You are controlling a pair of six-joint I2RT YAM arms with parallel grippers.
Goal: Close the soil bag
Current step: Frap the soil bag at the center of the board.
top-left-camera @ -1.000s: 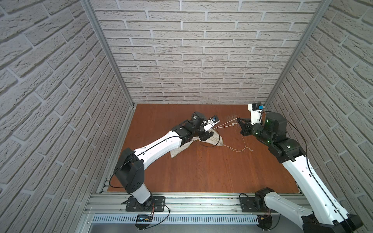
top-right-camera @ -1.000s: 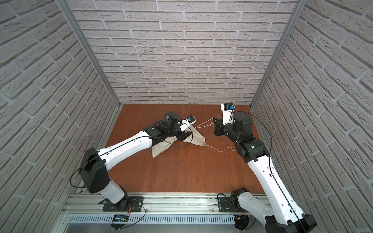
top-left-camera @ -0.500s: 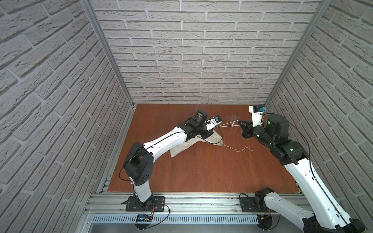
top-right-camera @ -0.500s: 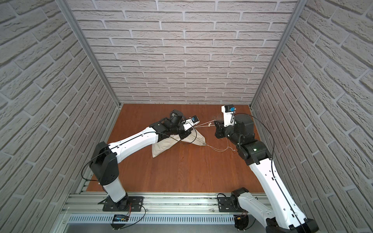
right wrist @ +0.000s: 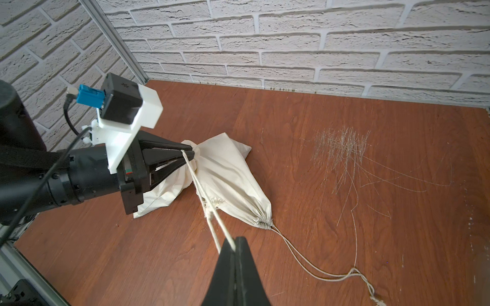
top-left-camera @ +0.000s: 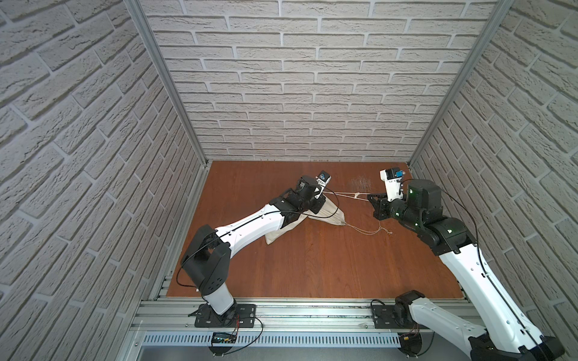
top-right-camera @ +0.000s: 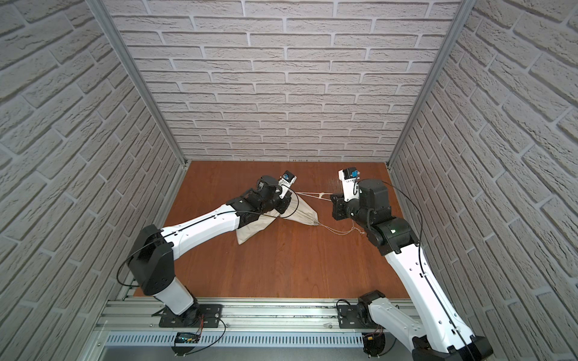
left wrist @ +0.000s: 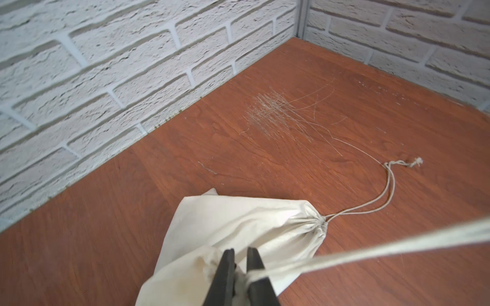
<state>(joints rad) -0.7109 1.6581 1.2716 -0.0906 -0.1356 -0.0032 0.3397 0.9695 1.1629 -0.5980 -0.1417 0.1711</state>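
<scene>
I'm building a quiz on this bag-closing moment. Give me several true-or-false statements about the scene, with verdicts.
1. The right tool is shut on the taut cord. True.
2. The left tool hangs open above the soil bag. False: it is nearly shut on the bag's cord.
3. A slack cord lies on the table. True.
4. The soil bag stands upright. False: it lies slumped on the table.
</scene>
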